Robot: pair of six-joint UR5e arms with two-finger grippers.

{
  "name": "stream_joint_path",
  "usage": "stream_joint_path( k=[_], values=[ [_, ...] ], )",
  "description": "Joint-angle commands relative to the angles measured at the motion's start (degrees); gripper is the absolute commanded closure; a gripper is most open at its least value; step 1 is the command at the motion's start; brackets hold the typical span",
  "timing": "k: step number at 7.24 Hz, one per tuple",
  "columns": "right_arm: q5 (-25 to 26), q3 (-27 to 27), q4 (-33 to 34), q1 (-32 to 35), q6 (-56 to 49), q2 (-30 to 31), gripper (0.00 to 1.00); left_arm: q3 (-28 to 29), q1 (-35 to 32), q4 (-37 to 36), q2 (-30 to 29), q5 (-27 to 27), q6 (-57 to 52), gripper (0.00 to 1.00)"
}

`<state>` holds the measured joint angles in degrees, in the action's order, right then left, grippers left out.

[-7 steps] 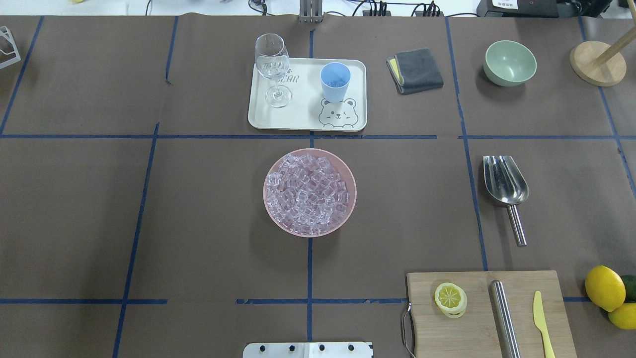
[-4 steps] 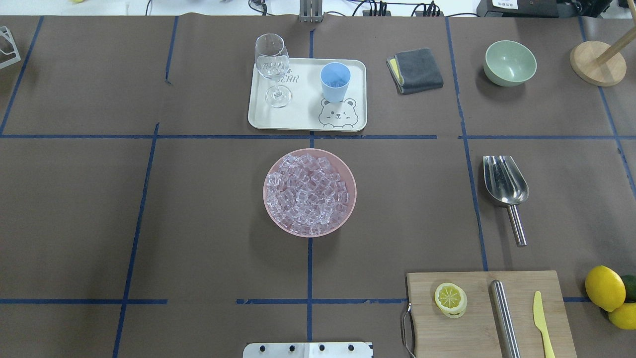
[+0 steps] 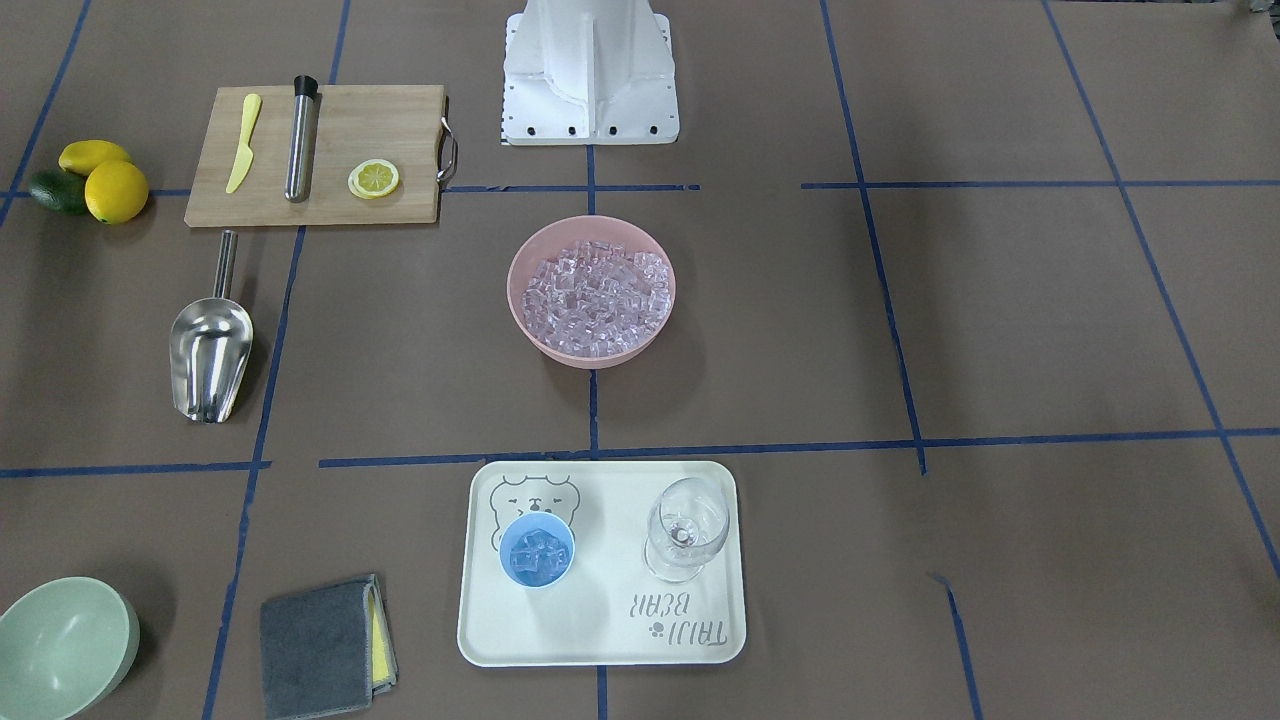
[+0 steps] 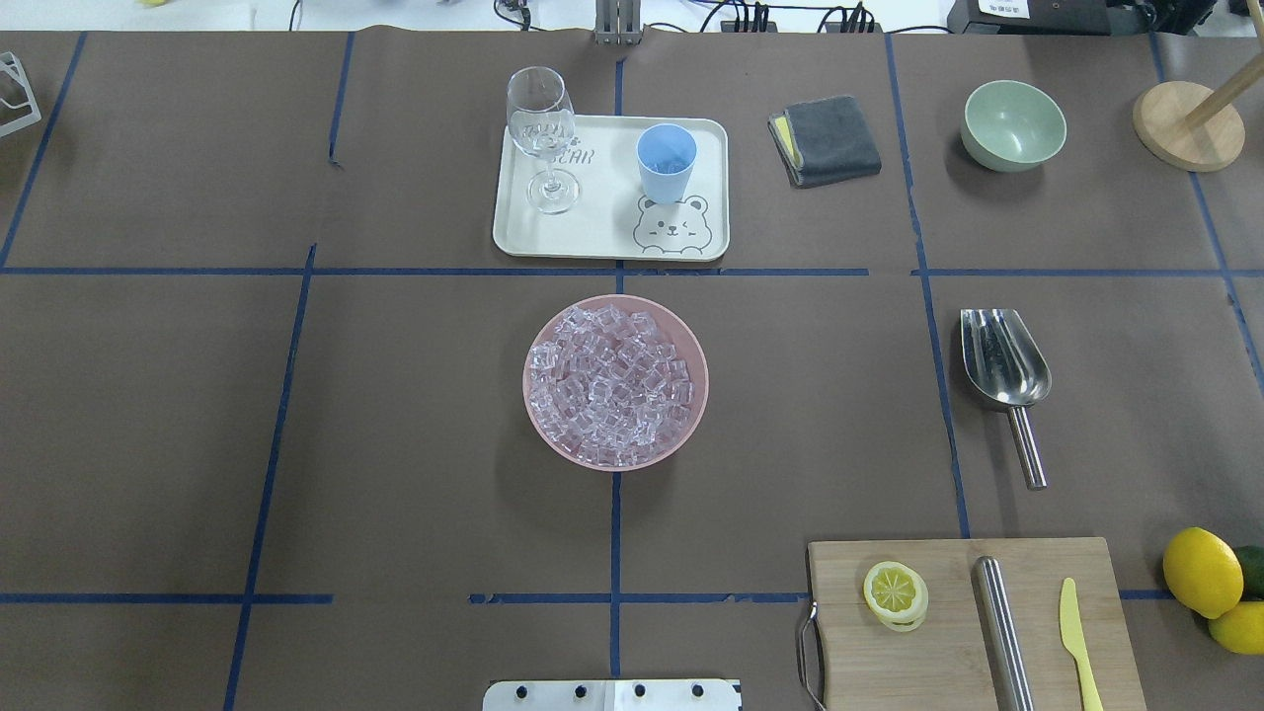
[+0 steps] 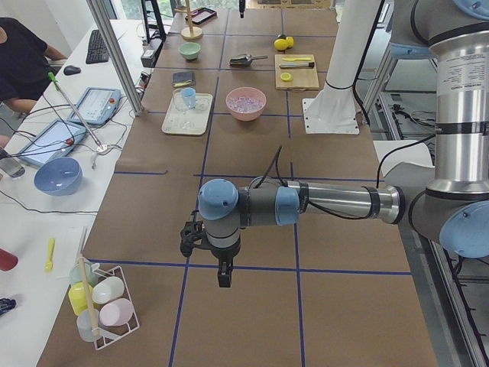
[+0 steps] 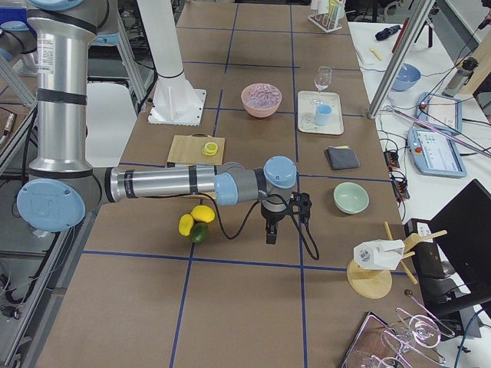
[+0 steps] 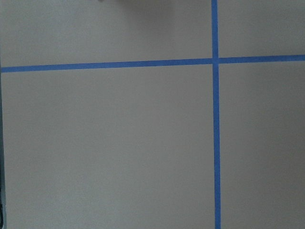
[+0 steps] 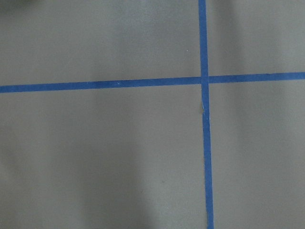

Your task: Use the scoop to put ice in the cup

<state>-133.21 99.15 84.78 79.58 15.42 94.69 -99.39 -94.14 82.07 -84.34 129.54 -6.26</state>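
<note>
Both arms stretched out level, each gripper pointing down.
The left arm [image 5: 336, 200] holds its forearm horizontal with the wrist bent, and the left gripper [image 5: 224, 277] hangs vertical. The right arm [image 6: 165, 182] takes the same posture, with the right gripper [image 6: 271, 234] vertical below its wrist. Both arms appear only in the side views, so jaw state cannot be determined for either gripper.

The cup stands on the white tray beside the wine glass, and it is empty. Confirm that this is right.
One thing is wrong: the cup is not empty. The exterior front-facing view shows a few ice cubes lying inside it. The rest holds: it stands on the white tray beside the wine glass.
</note>
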Motion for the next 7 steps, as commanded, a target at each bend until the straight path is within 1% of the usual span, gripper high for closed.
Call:
stream_joint_path(
  k=[1,2,4,5,6,7],
  values=[
    [-0.1,0.9,6.3,0.1,-6.6,-0.6,0.00,0.2,0.0,0.1,0.2,0.3,0.0,0.00],
    [0.0,2.0,8.8,0.7,-9.0,-1.3,0.00,0.2,0.1,0.2,0.1,0.3,-0.1,0.00],
    [-0.2,1.9,8.9,0.7,-8.9,-1.1,0.00,0.2,0.1,0.2,0.1,0.6,0.0,0.00],
    [-1.7,1.2,8.8,0.7,-8.8,-0.7,0.00,0.0,0.1,0.2,0.1,3.6,0.0,0.00],
    [-2.8,1.7,8.8,1.1,-8.7,-0.7,0.00,0.6,0.2,0.4,0.0,6.0,0.0,0.00],
    [-2.1,2.2,8.5,1.1,-8.3,-0.1,0.00,0.3,0.3,0.1,0.1,6.2,0.0,0.00]
  ],
)
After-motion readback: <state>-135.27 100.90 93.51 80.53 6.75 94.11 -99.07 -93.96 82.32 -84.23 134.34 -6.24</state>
